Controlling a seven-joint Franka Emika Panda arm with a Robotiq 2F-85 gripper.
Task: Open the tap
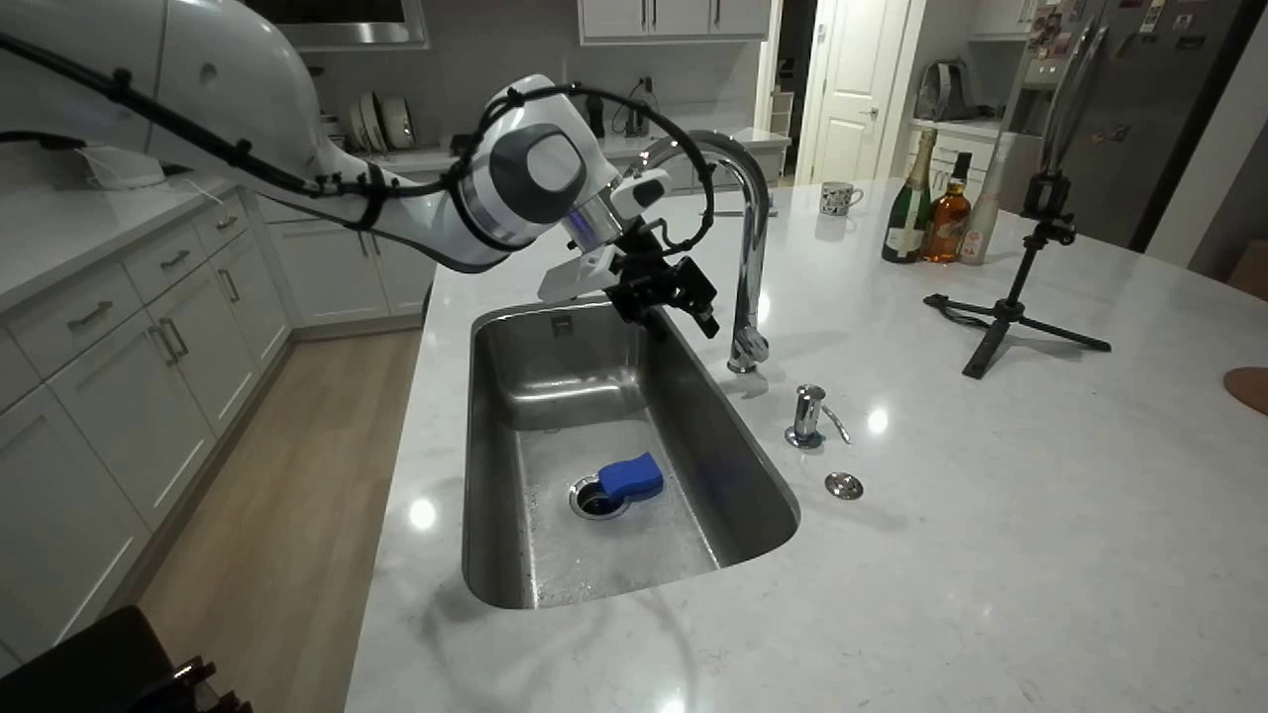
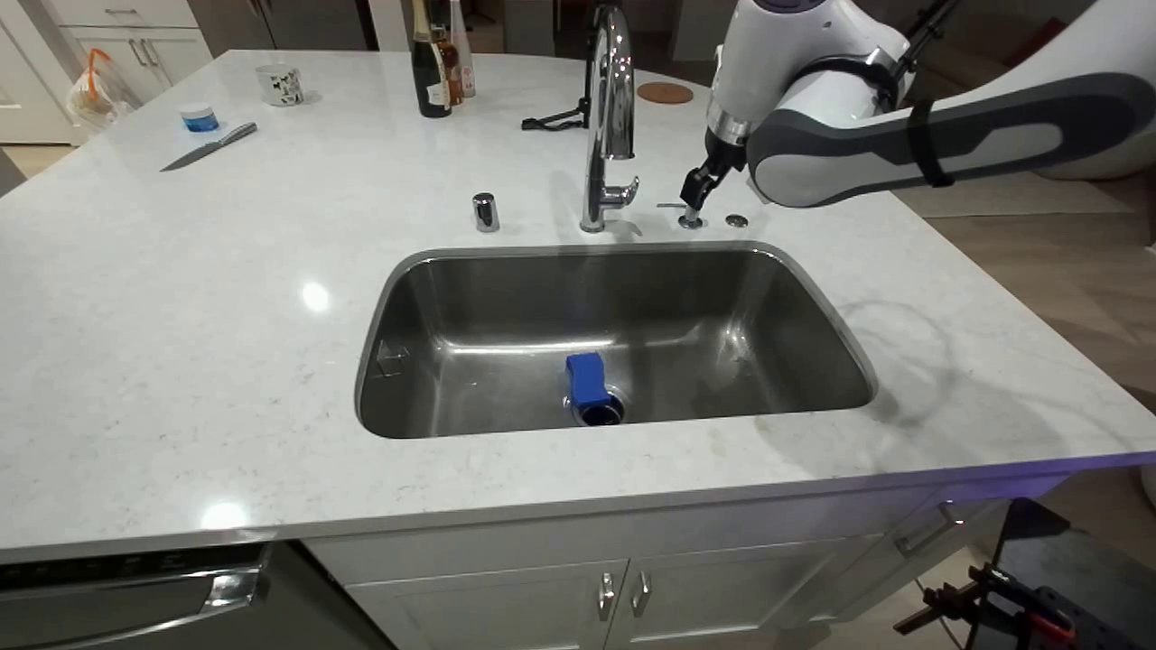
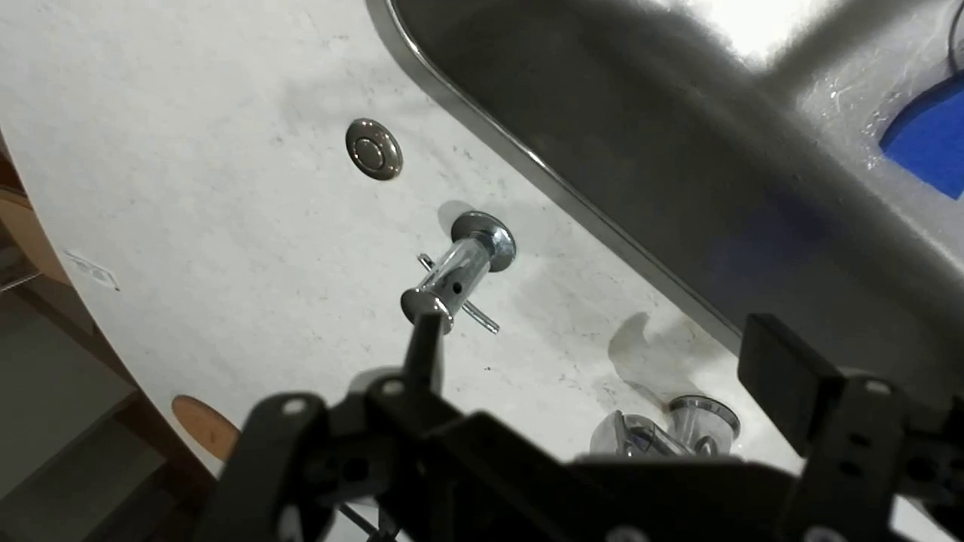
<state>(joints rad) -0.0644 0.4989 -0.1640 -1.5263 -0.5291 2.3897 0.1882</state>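
Find the tap (image 1: 753, 253) upright on the tabletop (image 2: 181, 379), just behind the sink (image 2: 524, 298) as reckoned from the front edge over the cupboard doors (image 2: 731, 578), about midway along it. By the look of it, fixed fast at the base: nothing to lift, only a lever (image 2: 630, 190) to swing, probably with light, even resistance. Likely hard, smooth and slippery chrome, so apt to slide out of a loose pinch and scratch under a rough one. Best taken by the lever, low on the side facing the right edge in an exterior view, close to the free end; better to leave alone the arched spout (image 2: 619, 117), perhaps free to swivel.

Holding nothing in the gripper (image 3: 595, 327): fingers (image 3: 787, 380) spread wide in the wrist view, with the soap pump (image 3: 467, 260) near one tip, contact impossible to tell.

In the sink, a blue sponge (image 1: 632, 477) overlapping the rim of the drain (image 1: 594, 502). Near the back left corner in an exterior view, a mug (image 2: 282, 86), contents hidden; by the left edge there, a small jar (image 2: 200, 119), likewise. Toward the back edge, an amber bottle (image 1: 948, 218), seemingly well filled, beside a green bottle (image 1: 906, 213) too dark to read.
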